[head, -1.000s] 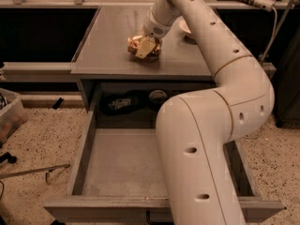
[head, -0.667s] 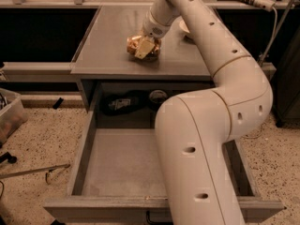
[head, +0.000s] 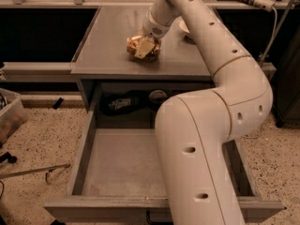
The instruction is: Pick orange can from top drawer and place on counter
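At the gripper's (head: 143,48) tip sits the orange can (head: 132,44), between the two opening fingers, one pale finger (head: 144,48) lying across the can's front. The can's base rests on the counter (head: 108,41), near the counter's front edge and roughly mid-width. Just beyond the gripper, up and to the right in the view, the rim of a white bowl (head: 184,28) shows on the same counter, mostly hidden by the arm (head: 225,74). From the gripper the arm rises toward the top of the view, then bends down in a broad white curve that fills the right foreground. Below the gripper, under the counter's front edge, a dark recess holds a black object (head: 119,103) and a round grey one (head: 158,96) side by side. Further below and nearer the camera, the top drawer (head: 117,165) stands pulled fully out, its grey floor bare where the arm does not cover it. Well to the left of the gripper and lower, a thin metal rod (head: 33,171) lies on the speckled floor (head: 42,135), with a pale bin (head: 10,116) at the view's edge.
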`<state>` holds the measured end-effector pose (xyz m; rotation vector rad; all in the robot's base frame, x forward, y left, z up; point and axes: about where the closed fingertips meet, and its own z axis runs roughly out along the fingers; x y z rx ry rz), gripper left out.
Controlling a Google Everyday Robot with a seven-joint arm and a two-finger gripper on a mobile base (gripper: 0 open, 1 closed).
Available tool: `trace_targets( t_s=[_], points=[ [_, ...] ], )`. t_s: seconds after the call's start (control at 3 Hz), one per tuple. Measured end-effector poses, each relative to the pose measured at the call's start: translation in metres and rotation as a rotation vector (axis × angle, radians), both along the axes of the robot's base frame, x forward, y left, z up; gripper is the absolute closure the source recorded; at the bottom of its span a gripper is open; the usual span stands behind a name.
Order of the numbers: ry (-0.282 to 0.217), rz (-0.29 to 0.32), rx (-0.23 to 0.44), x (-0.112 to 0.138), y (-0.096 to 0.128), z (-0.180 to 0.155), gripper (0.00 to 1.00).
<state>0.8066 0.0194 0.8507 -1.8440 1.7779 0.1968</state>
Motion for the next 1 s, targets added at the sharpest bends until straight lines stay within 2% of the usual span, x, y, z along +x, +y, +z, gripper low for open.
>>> trace_targets(
  t_s=[0.33,0.67,1.0],
  points=[
    [0.0,0.0,0.0,0.0,0.0,0.0,0.14],
    [0.0,0.0,0.0,0.0,0.0,-0.0001,0.0],
    [0.0,0.0,0.0,0.0,0.0001,-0.0001,0.0]
  ],
)
